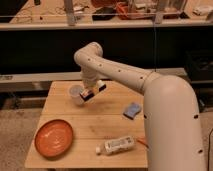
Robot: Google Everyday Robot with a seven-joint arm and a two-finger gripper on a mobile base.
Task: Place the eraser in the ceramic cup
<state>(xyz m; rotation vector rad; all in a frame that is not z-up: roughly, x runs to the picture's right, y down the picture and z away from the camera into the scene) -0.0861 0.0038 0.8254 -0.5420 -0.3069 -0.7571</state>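
The small white ceramic cup (75, 93) stands upright near the back left of the wooden table (100, 125). My gripper (93, 92) hangs from the white arm just to the right of the cup, well above rim height. A small pale thing shows at the gripper, but I cannot tell whether it is the eraser. A blue flat block (132, 110) lies on the table's right side, well apart from the gripper; it may be the eraser.
An orange plate (54, 137) lies at the front left. A white plastic bottle (116, 145) lies on its side at the front middle. My arm's large white body (172, 125) covers the table's right edge. A shelf runs behind the table.
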